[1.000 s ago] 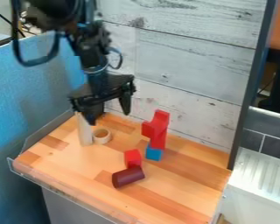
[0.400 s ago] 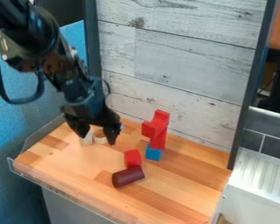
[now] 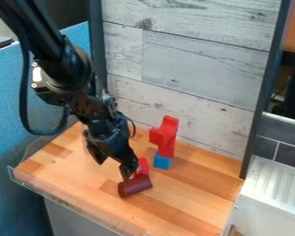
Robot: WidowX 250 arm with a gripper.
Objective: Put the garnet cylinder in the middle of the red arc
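Observation:
My gripper [image 3: 113, 168] hangs low over the board's left-centre part, its two fingers apart with nothing seen between them. Just right of and below its right fingertip, the garnet cylinder [image 3: 135, 185] lies on its side. A small red block [image 3: 142, 168] is at the cylinder's upper end, partly covered by that finger. Farther right and back, tall red pieces [image 3: 166, 137] rise at a blue block [image 3: 162, 161]; their notched upper part may be the red arc, but I cannot tell for certain.
The wooden board [image 3: 174, 203] has a clear raised rim [image 3: 63, 199] along its front left. A whitewashed plank wall [image 3: 193, 83] stands behind, with a dark post [image 3: 261, 101] at the right. A white ribbed unit [image 3: 273, 184] stands beyond.
The gripper has come down and moved right and toward the front, from above the pale cylinder and ring to beside the garnet cylinder. It now hides those pale pieces. The blocks have kept their places.

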